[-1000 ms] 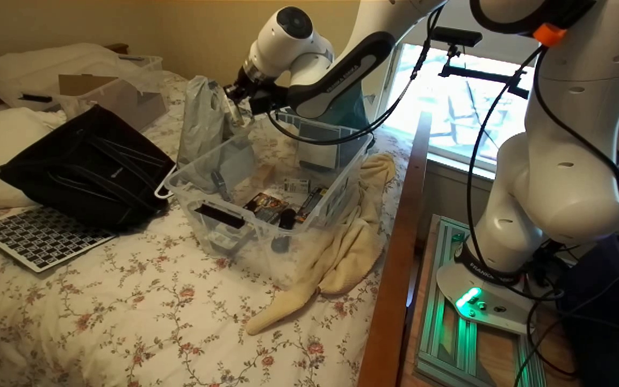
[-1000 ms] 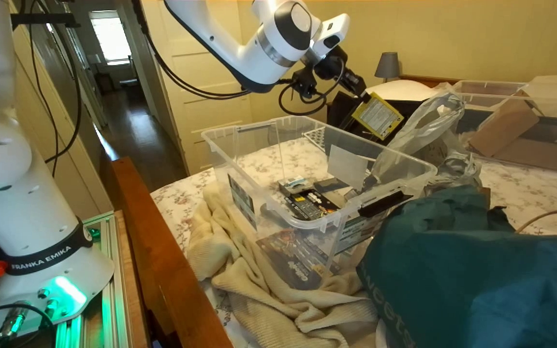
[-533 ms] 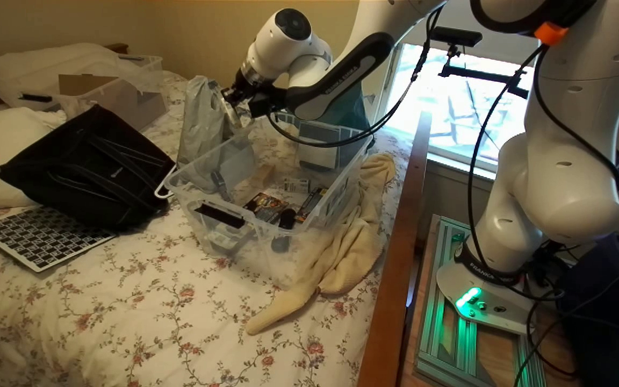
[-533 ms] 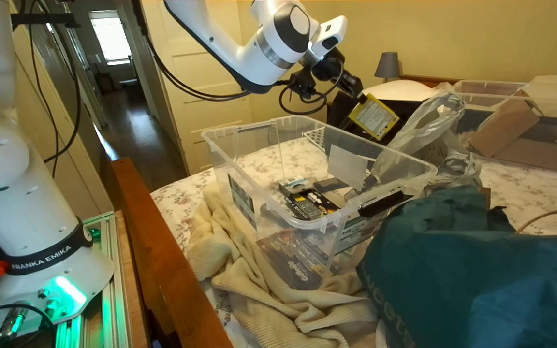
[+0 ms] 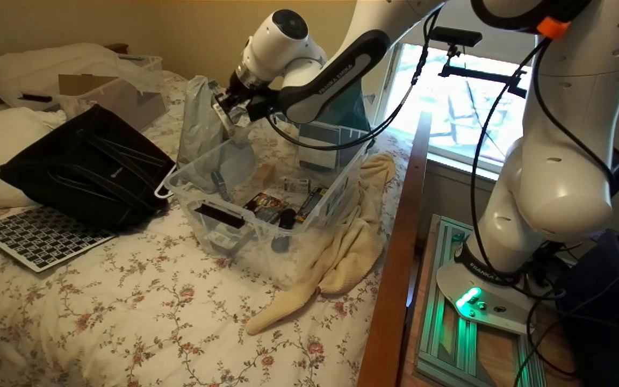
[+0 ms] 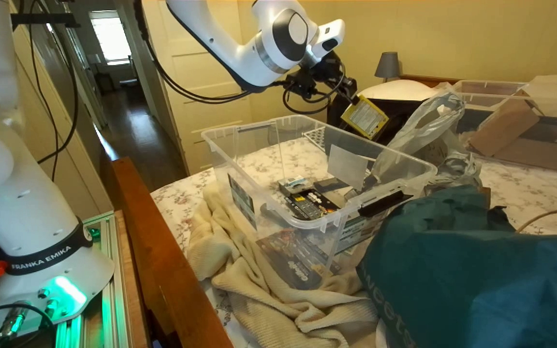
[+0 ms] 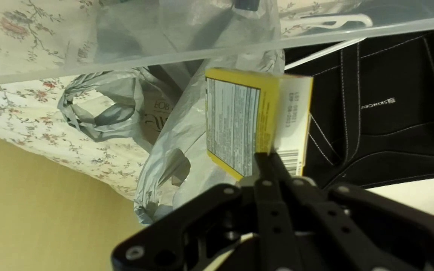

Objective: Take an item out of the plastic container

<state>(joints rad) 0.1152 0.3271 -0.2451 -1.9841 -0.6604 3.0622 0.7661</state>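
My gripper (image 7: pixel 266 155) is shut on a yellow and white box (image 7: pixel 234 120) with printed text and a barcode. The gripper (image 6: pixel 354 99) and the tilted yellow box (image 6: pixel 365 117) show in an exterior view; the gripper (image 5: pixel 220 100) also shows in an exterior view, with the box (image 5: pixel 223 117) seen edge-on. The clear plastic container (image 6: pixel 319 223) stands on the bed, and it also shows in an exterior view (image 5: pixel 272 228). Its rim (image 7: pixel 187 53) crosses the top of the wrist view; the held box appears just outside that rim.
Dark boxes (image 6: pixel 315 203) and other small items lie in the container. A grey plastic bag (image 5: pixel 200 123) stands against its side. A black bag (image 5: pixel 100 166) lies beside it on the flowered bed (image 5: pixel 180 322). A green bag (image 6: pixel 476 270) and beige blanket (image 6: pixel 240 275) flank it.
The gripper has moved left in both exterior views with the box still held, and the box sits slightly lower. The container and its contents have not moved.
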